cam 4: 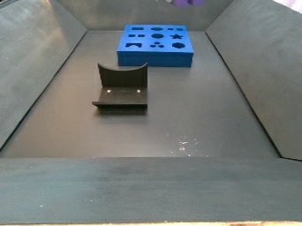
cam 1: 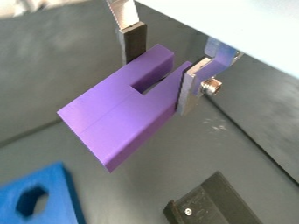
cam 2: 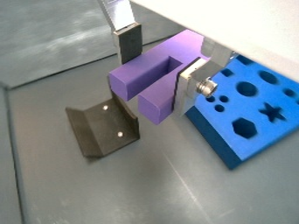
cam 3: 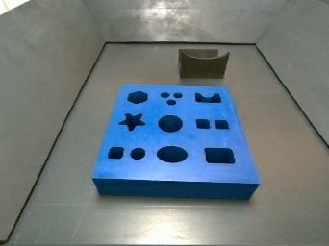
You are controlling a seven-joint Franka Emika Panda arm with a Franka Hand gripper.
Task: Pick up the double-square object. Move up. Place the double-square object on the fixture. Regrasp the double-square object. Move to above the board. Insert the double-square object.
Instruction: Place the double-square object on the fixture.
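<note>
Gripper (cam 2: 162, 63) clamps purple block (cam 2: 158, 77) at forked end, raised clear of floor between fixture (cam 2: 103, 129) and board (cam 2: 247, 114). Risk: block pivots between pads, lands crooked on fixture.

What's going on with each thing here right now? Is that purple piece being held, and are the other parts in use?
Gripper: shut on the double-square object, raised off the floor.
Double-square object: held between the fingers at its notched end, in the air, tilted, touching nothing else.
Fixture: standing on the floor, nothing on it.
Board: lying flat on the floor, all holes unfilled.
</note>
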